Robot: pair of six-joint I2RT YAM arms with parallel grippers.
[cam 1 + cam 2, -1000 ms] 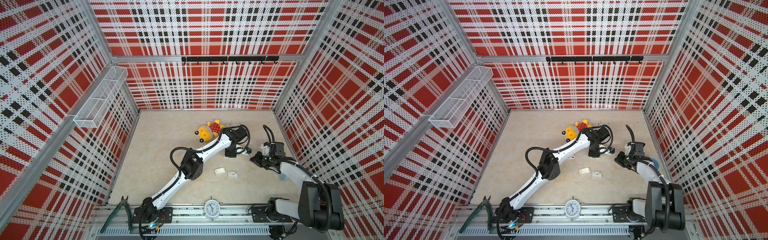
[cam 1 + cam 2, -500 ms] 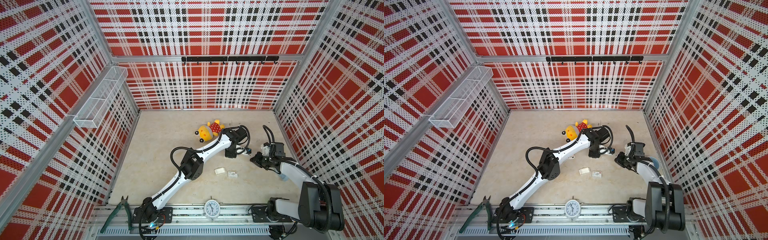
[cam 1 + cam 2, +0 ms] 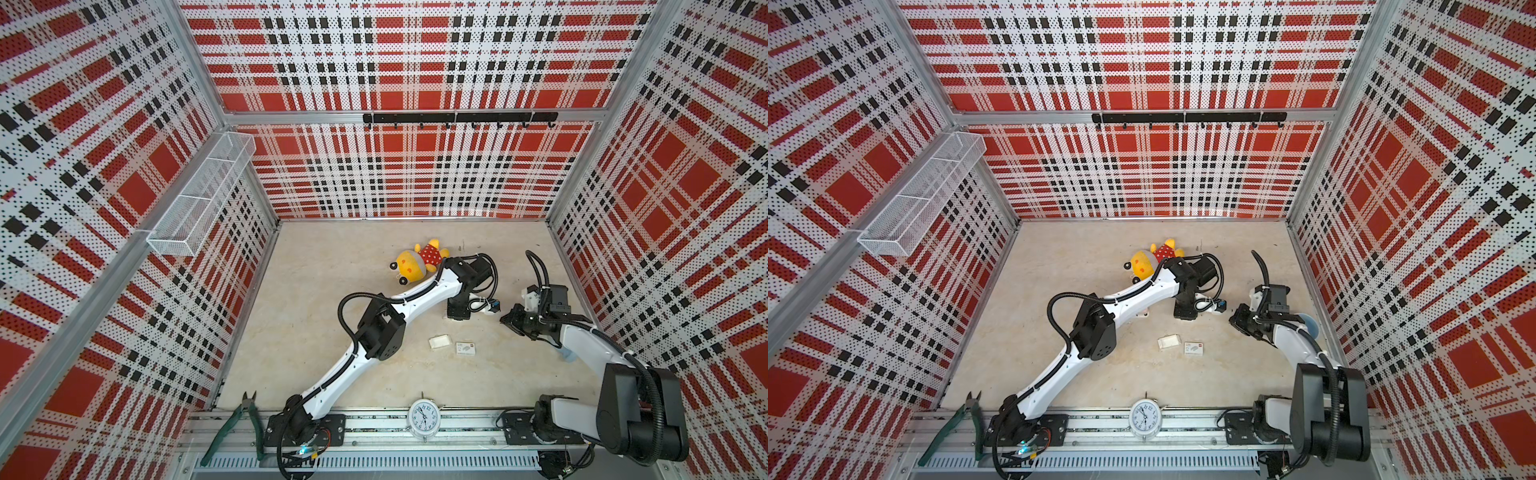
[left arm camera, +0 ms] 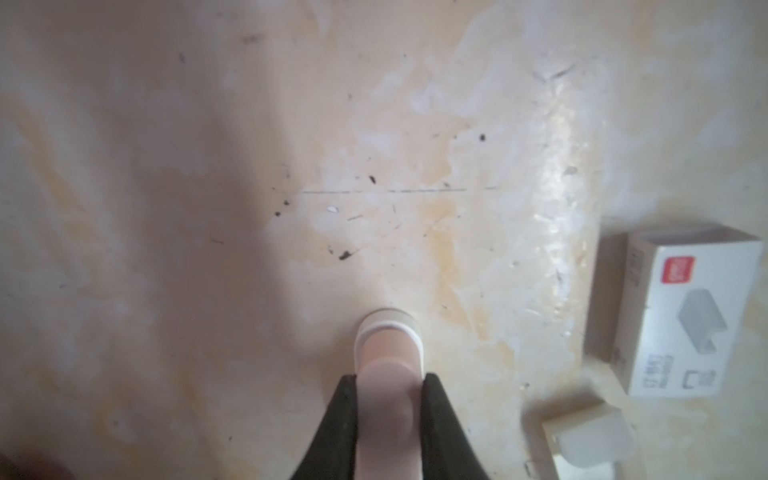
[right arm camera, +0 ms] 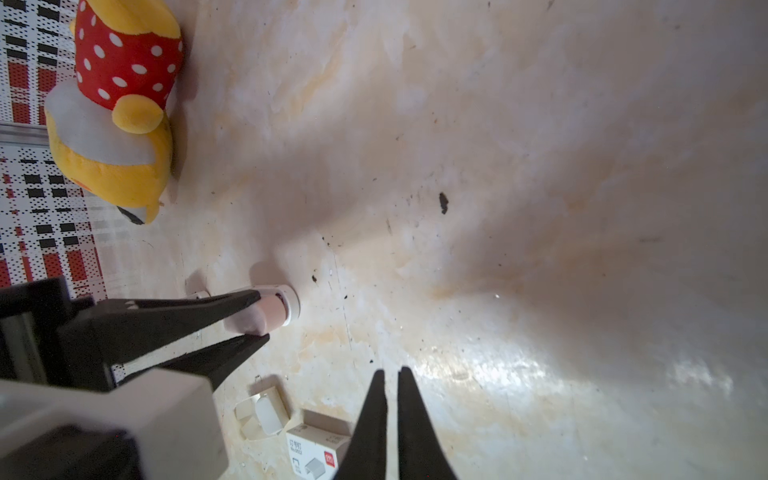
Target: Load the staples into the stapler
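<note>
The stapler [image 4: 388, 332], pale pink with a white-rimmed end, sticks out between the black fingers of my left gripper [image 4: 390, 378], which is shut on it low over the floor. The right wrist view shows the same stapler [image 5: 276, 309] in the left gripper [image 5: 262, 316] from the side. In both top views the left gripper [image 3: 457, 311] points down at mid-floor. My right gripper [image 5: 391, 370] hangs shut and holds nothing, a short way right of the left gripper, where a top view shows the right gripper [image 3: 509, 320]. The staples show as a pale grey block in the opened white tray.
A small white box with a grey print [image 3: 465, 348] and an opened white cardboard tray [image 3: 439, 341] lie just in front of the grippers. A yellow plush toy [image 3: 417, 262] lies behind the left arm. A clock [image 3: 423, 417] and green pliers [image 3: 237, 424] sit at the front rail.
</note>
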